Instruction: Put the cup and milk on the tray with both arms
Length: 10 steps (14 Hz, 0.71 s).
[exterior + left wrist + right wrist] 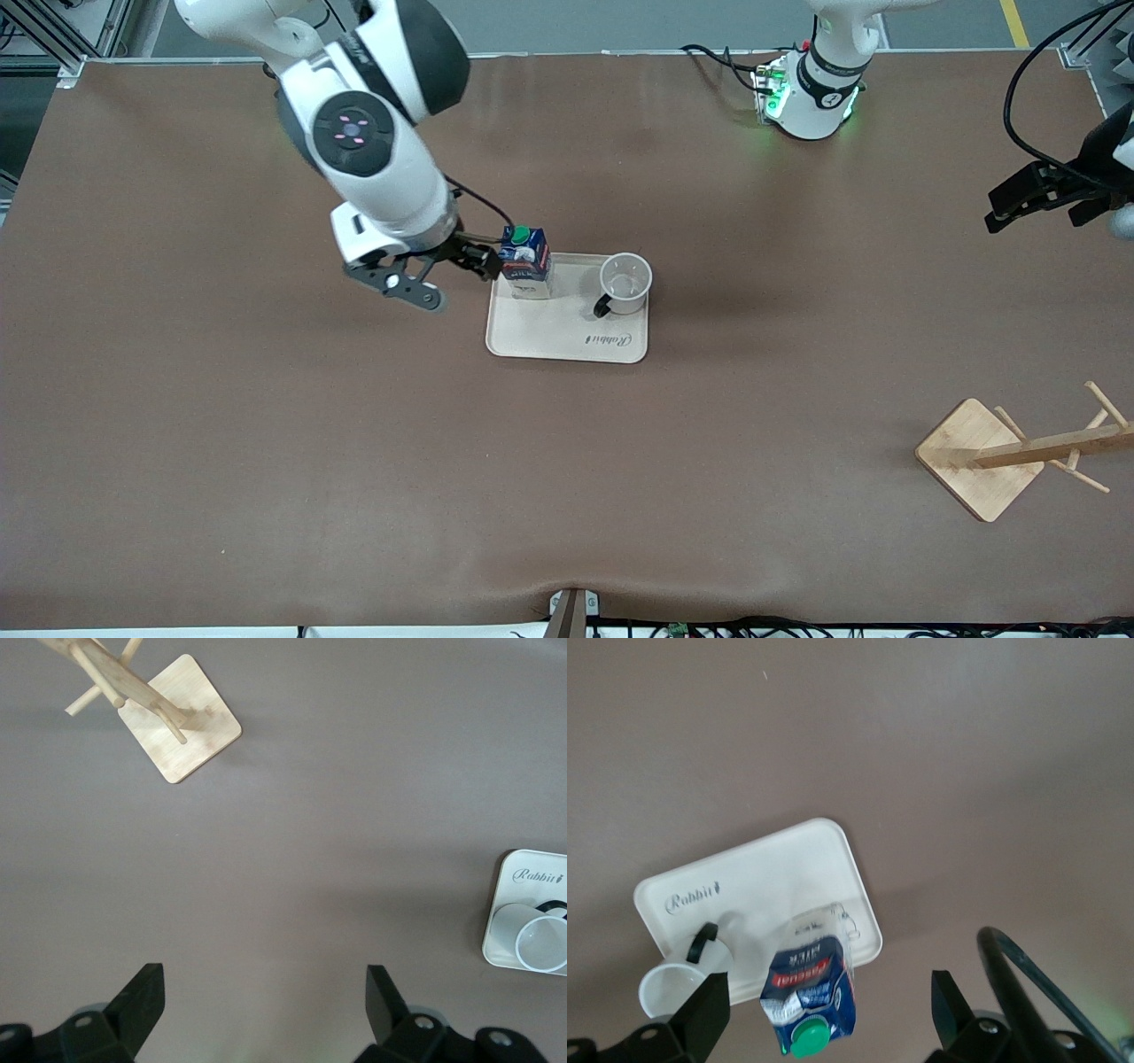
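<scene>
A beige tray (567,332) with "Rabbit" script, a white cup (625,283) with black handle, and a blue, red-labelled, green-capped milk carton (525,264) are seen.

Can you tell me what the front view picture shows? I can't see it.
A milk carton and a white cup stand on a beige tray on a brown table. The right tool is open beside the milk, the left tool waits open at the table's edge, on the same side as a wooden rack.

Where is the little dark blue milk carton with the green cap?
The dark blue milk carton stands upright on the beige tray, beside the white mug, at the tray's edge toward the right arm's end.
</scene>
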Tool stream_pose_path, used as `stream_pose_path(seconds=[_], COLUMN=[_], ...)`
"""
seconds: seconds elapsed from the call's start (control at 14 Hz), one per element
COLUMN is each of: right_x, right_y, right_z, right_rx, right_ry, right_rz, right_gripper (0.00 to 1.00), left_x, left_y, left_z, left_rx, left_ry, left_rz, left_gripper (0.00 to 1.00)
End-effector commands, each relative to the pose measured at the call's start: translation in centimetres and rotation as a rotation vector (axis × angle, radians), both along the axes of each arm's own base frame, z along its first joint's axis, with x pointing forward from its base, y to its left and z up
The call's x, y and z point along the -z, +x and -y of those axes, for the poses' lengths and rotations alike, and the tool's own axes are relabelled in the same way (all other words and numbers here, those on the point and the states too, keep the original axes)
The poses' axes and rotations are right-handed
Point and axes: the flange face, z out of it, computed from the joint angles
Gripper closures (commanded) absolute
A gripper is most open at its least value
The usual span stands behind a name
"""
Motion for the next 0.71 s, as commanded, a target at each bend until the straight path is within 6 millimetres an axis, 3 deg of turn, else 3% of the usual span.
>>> stream_pose_path(seconds=[0.0,0.29,0.43,0.57,0.64], right_x=[-1.9,-1.5,-2.4,-5.7,-5.8], right_y=[2.0,4.7,6.6,8.2,8.6], right_z=[3.3,11.9,17.6,20.5,21.2], right_rx=[-0.072,-0.141,-0.162,-0.2,-0.217], right_ry=[0.028,0.018,0.037,0.06,0.063], right_rz=[0.025,-0.046,-0.029,0.059,0.07], right_gripper=[0.0,0.0,0.0,0.0,0.0], left_x=[-0.8,-1.3,-1.2,-1.4,-1.6], left_y=[-1.0,-1.6,-1.9,-2.0,-2.2], left_z=[0.4,0.5,0.7,0.8,0.8], left_rx=[-0.011,-0.036,-0.062,-0.064,-0.066], left_ry=[-0.014,-0.01,-0.009,-0.008,-0.008], left_rz=[-0.001,-0.007,-0.025,-0.025,-0.021], left_gripper=[0.0,0.0,0.0,0.0,0.0])
